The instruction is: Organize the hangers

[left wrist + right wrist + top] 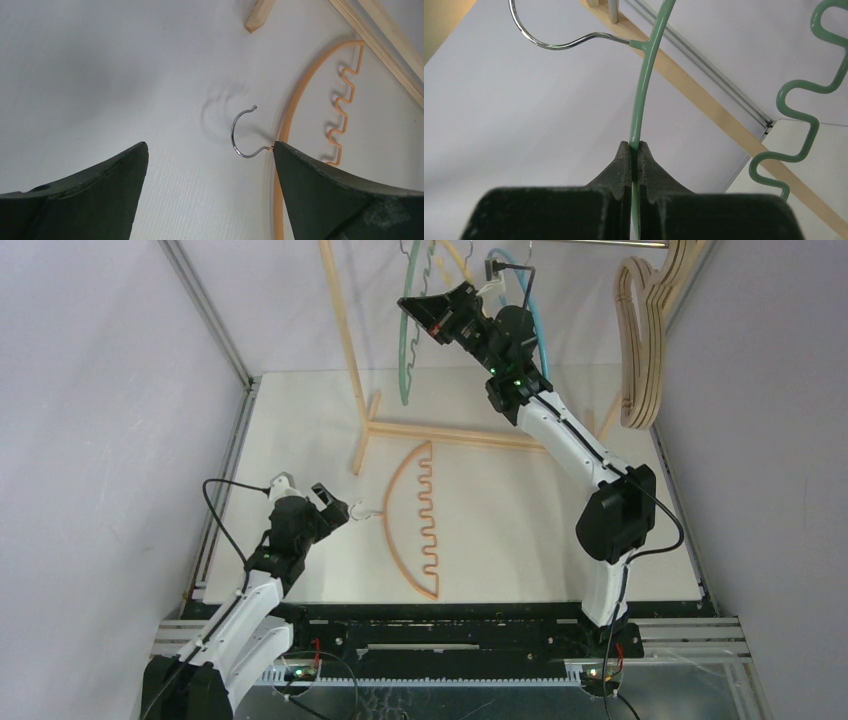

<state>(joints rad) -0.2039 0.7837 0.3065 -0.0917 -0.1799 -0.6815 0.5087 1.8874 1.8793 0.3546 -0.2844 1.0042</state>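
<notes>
An orange hanger (pixel 398 530) with a wavy inner edge lies flat on the white table, its metal hook (pixel 366 512) pointing left. My left gripper (pixel 340 504) is open just left of that hook. In the left wrist view the hook (pixel 242 136) lies between my open jaws (pixel 209 146), and the right fingertip (pixel 281 150) meets the orange hanger (pixel 288 115) where the hook joins it. My right gripper (pixel 408 308) is raised high by the rack and is shut on a green hanger (pixel 404 360). In the right wrist view the pads (pixel 634 148) pinch its thin arch (pixel 644 95) below the hook (pixel 549 44).
The pale wooden A-frame rack (pixel 347 350) stands at the back, its base bar (pixel 450 434) lying across the table. A teal hanger (pixel 537 335) hangs behind my right wrist. Several wooden loop hangers (pixel 640 340) hang at the top right. Grey walls close both sides.
</notes>
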